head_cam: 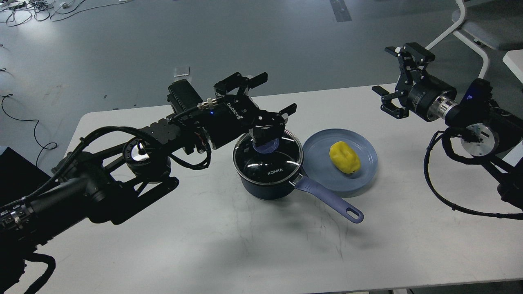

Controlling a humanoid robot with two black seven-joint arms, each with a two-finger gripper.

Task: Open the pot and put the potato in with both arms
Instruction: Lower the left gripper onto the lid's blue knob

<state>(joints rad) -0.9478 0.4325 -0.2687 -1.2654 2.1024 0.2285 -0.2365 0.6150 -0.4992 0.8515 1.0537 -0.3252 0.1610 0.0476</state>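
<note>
While the dark blue saucepan (267, 179) stands near the middle of the white table (204, 245) with its glass lid (267, 157) closed on top, the left gripper (267, 116) hangs just above the lid's round blue knob (266, 145); its fingers are spread apart, one reaching out over the far side of the pot and the lower part sitting right over the knob, though whether anything touches the knob cannot be told. The saucepan's long blue handle (329, 200) points toward the near right. Just beside the pot on its right lies a round pale blue plate (314, 163), its rim touching or nearly touching the pot, and the yellow potato (344, 157) rests on that plate. The right gripper (394, 81) is held up in the air over the far right part of the table, well apart from the plate, with its fingers open and nothing between them.
</note>
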